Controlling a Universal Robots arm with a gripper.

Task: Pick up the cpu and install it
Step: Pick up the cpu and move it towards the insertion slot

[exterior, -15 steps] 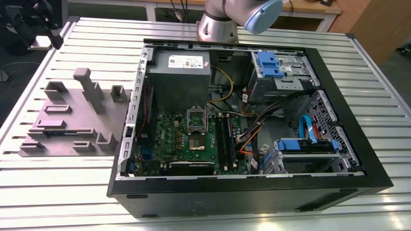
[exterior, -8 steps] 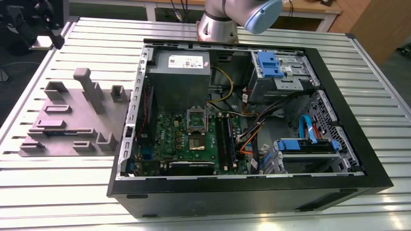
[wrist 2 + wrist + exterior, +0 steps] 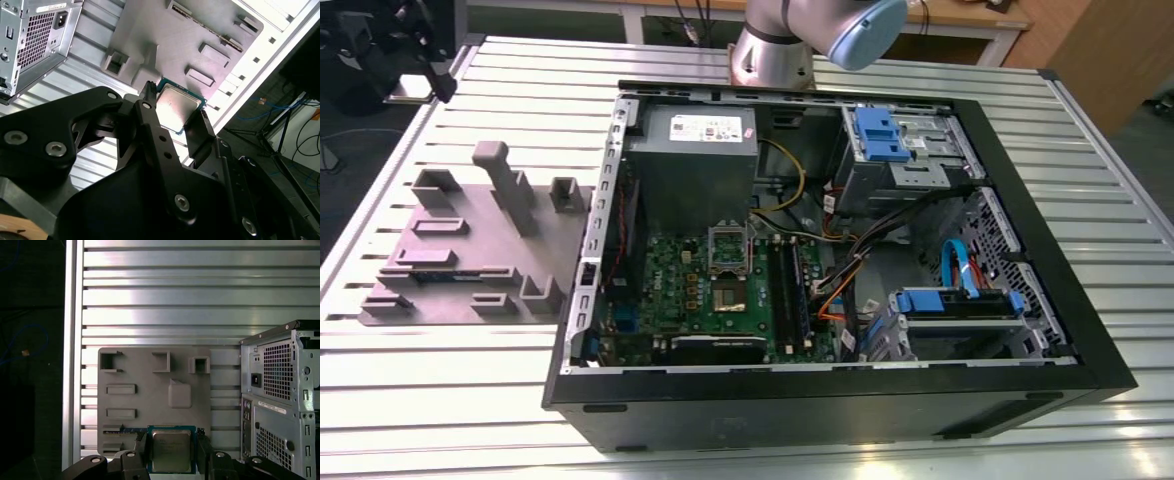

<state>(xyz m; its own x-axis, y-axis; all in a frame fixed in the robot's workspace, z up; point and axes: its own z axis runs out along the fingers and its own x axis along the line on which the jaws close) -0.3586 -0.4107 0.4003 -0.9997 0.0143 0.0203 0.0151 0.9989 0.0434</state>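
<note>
As its two black fingers [image 3: 141,449] press on opposite edges of the cpu [image 3: 171,451], the gripper [image 3: 172,440] has the chip firmly clamped, with the silver top turned to the camera in the first wrist view. The chip hangs over one edge of the grey fixture tray [image 3: 150,395]. In the exterior view this tray [image 3: 467,250] lies on the slatted table [image 3: 454,380] at about nine o'clock from the open computer case [image 3: 854,405]. Inside the case, the green motherboard [image 3: 680,275] sits at about seven o'clock.

Slatted table [image 3: 854,60], grey holder [image 3: 467,250], computer case [image 3: 854,405]
</note>
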